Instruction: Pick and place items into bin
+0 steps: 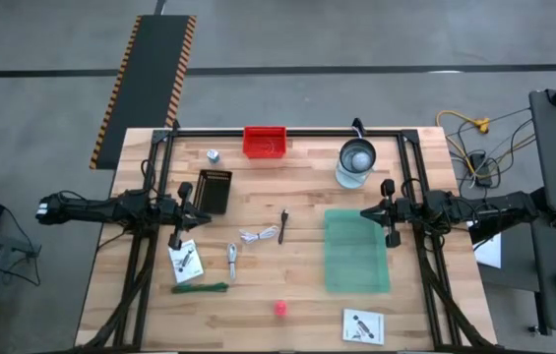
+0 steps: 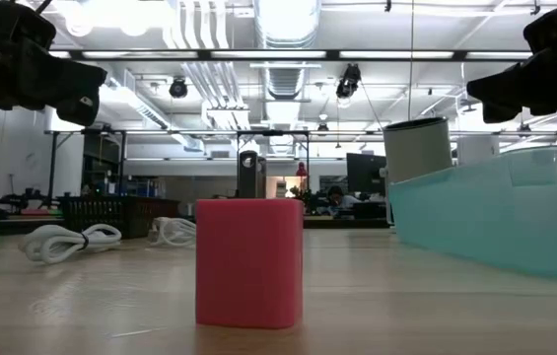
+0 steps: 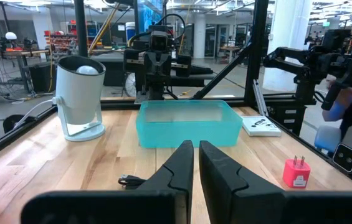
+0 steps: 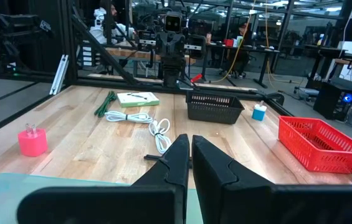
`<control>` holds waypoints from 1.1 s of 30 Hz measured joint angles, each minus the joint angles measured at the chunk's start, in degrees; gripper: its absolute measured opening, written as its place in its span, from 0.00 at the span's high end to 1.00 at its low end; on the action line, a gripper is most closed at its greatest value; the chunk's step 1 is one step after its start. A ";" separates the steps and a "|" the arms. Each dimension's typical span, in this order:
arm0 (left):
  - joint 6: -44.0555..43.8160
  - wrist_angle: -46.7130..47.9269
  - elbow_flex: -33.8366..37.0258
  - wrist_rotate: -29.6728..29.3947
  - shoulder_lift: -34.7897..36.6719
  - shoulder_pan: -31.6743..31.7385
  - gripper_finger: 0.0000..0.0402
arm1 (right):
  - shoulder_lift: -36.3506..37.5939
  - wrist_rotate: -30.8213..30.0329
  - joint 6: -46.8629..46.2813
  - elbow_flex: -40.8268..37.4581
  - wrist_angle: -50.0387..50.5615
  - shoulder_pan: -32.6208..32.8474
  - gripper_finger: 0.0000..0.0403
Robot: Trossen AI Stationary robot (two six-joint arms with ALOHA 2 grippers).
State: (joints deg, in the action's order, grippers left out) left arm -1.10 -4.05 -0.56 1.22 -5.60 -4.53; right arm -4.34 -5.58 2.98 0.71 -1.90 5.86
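Note:
My left gripper (image 1: 197,212) hovers shut over the table's left half, beside the black basket; its shut fingers show in its wrist view (image 3: 196,145). My right gripper (image 1: 366,212) hovers shut above the far edge of the green bin (image 1: 356,252), fingers together (image 4: 190,140). Loose on the wood lie a white card (image 1: 186,261), a second card (image 1: 363,325), a white coiled cable (image 1: 258,235), a short black USB cable, a second white coiled cable, a green tie (image 1: 199,288), a pink plug-like block (image 1: 280,309) (image 2: 249,261) and a small white-and-blue bottle.
A red basket (image 1: 266,143) stands at the far edge, a black basket (image 1: 214,190) left of centre, a white lamp (image 1: 356,163) beyond the bin. Black frame rails run along both sides. A person's arm (image 3: 344,102) shows beyond the table.

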 joint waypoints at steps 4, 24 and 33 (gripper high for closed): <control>0.00 0.00 0.00 0.02 0.02 0.00 0.97 | 0.00 0.01 0.01 0.00 0.00 -0.01 0.98; 0.00 0.00 0.00 0.00 0.02 0.02 0.97 | 0.00 0.02 0.00 0.00 -0.01 0.00 0.98; 0.00 0.00 0.00 0.02 0.01 0.00 0.97 | 0.00 -1.03 4.26 0.00 -0.03 -0.01 0.98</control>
State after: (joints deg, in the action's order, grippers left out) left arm -1.10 -4.05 -0.56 1.23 -5.60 -4.54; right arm -4.34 -6.62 7.24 0.71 -1.93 5.85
